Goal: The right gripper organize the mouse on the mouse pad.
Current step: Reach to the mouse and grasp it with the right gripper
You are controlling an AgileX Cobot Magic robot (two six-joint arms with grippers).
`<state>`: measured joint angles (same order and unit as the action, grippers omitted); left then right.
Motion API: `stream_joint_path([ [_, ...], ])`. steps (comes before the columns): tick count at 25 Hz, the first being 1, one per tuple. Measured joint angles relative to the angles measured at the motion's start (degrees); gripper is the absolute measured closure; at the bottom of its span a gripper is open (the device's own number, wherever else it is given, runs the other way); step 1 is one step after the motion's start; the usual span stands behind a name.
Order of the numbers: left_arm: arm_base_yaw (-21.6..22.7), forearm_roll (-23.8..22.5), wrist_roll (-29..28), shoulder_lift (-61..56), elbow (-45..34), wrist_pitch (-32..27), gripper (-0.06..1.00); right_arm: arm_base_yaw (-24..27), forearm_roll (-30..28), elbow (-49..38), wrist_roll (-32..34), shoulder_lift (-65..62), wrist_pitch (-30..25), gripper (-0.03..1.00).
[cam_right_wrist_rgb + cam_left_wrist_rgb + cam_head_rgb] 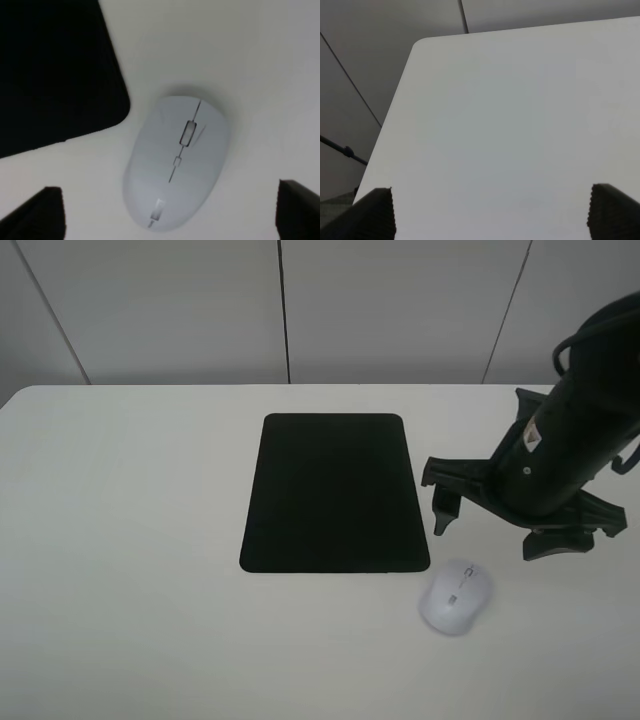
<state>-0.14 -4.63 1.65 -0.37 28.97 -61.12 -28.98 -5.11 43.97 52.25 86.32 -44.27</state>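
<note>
Now | right gripper (495, 532) spread wide above mouse (455, 597) | beside mouse pad (335, 492)

- The high camera sits off my arms, well back. It looks down across the whole table (130, 540) toward the far wall.
- My right wrist camera looks down between the tips of my right gripper (170, 222), close over the mouse (177, 162) and one corner of the mouse pad (55, 75). The high view shows both, much smaller.
- My left wrist camera looks past my left gripper (495, 215) at a table corner and the wall, all of which the high view shows too.
</note>
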Motion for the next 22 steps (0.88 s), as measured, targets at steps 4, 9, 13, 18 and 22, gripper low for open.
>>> stream_joint_path([
  [4,0.00,-0.01,0.00,0.00,0.00,0.00,0.16,0.00,-2.68,0.00,4.37,2.64,0.51,0.14],
  [9,0.00,-0.11,0.00,0.00,0.00,0.00,0.16,-1.97,-7.15,0.00,11.13,5.08,1.50,0.14],
  [13,0.00,-0.17,0.00,0.00,0.00,0.00,0.16,-3.33,-8.27,0.00,15.43,6.80,3.91,0.14],
  [18,0.00,-0.21,0.00,0.00,0.00,0.00,0.16,-4.40,-8.47,0.00,16.65,8.75,5.58,0.14],
  [22,0.00,-0.28,0.00,0.00,0.00,0.00,0.16,-4.64,-8.39,-1.28,17.09,8.75,7.48,0.14],
])
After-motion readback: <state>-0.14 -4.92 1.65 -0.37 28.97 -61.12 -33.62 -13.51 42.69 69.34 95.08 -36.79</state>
